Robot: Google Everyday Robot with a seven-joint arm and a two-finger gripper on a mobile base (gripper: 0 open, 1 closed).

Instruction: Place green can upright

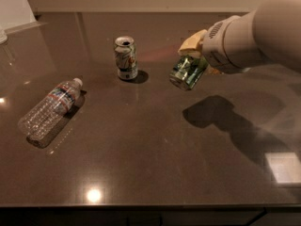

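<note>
The green can (187, 72) is dark, shiny green with pale streaks and a silver end. It hangs tilted in the air above the dark table (141, 164), its silver bottom pointing down-left toward me. My gripper (195, 55) is shut on the can's upper part, its pale fingers (192, 42) showing above the can. The white arm comes in from the upper right. The can's shadow lies on the table to the lower right.
A whiter pale-green can with a red mark (125, 57) stands upright at the back middle, opened on top. A clear plastic water bottle (51, 107) lies on its side at the left. The table's front edge runs along the bottom.
</note>
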